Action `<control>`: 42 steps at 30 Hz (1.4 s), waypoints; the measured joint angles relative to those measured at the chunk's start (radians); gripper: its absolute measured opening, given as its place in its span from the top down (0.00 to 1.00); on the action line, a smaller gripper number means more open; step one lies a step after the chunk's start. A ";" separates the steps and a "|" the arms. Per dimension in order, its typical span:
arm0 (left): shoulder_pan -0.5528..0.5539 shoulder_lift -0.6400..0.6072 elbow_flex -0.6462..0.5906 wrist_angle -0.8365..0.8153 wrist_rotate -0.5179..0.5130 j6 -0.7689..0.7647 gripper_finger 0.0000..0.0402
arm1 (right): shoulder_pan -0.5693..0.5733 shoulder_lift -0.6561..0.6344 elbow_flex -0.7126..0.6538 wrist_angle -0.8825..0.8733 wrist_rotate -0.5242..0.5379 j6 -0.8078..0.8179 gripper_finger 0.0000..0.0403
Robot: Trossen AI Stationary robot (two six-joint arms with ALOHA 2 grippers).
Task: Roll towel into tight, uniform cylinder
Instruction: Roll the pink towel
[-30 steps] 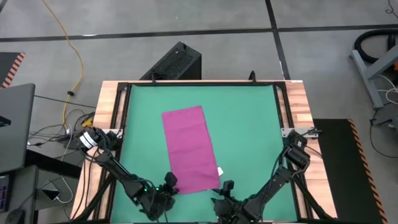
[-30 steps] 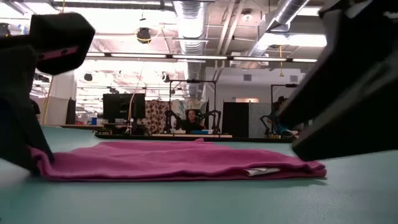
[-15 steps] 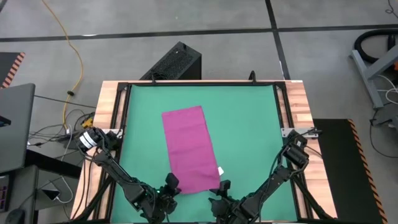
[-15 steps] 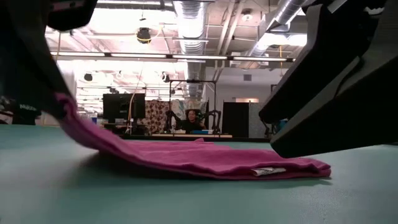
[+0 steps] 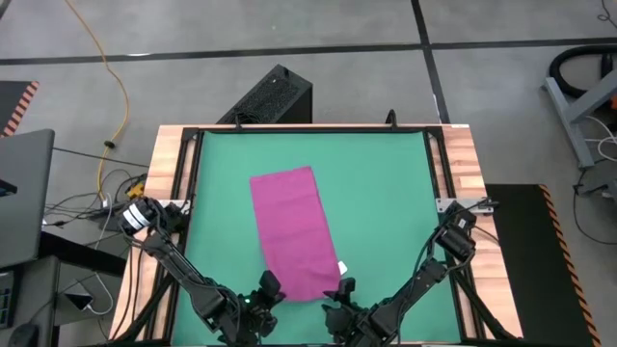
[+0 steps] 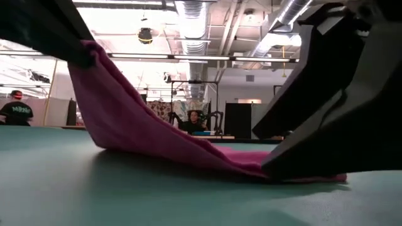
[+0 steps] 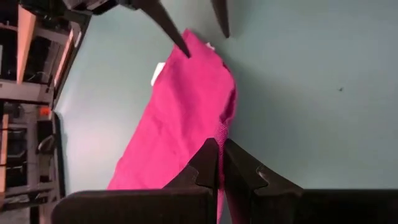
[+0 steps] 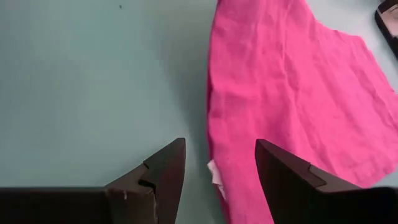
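My left end effector (image 7: 217, 163) pinches soft magenta towel (image 5: 294, 231) corner, lifted off green mat (image 5: 386, 193); right end effector (image 8: 216, 163) wide, w/ towel edge between its fingers.

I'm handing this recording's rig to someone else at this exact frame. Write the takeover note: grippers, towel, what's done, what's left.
Left gripper: shut on the towel's near corner, holding it lifted off the green mat; the low view shows the cloth hanging up from the mat.
Right gripper: open, low at the other near corner, beside the white tag, gripping nothing.
Towel: otherwise flat, lengthwise down the middle of the mat.
Done: one corner gripped and lifted.
Left: grip the second corner, then roll the whole length. No roll formed yet.
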 joint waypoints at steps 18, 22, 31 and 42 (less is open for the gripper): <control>-0.004 -0.089 0.009 -0.031 -0.083 0.002 1.00 | -0.035 0.000 0.000 0.002 -0.002 0.000 0.46; -0.011 -0.100 0.009 -0.035 -0.080 -0.009 1.00 | -0.055 0.000 0.000 -0.001 -0.001 0.008 0.46; -0.019 -0.100 0.009 -0.111 -0.081 -0.085 1.00 | -0.042 0.000 -0.001 -0.009 0.001 0.009 0.62; -0.019 -0.100 0.009 -0.137 -0.081 -0.136 1.00 | -0.017 0.000 -0.001 -0.024 0.017 0.048 0.76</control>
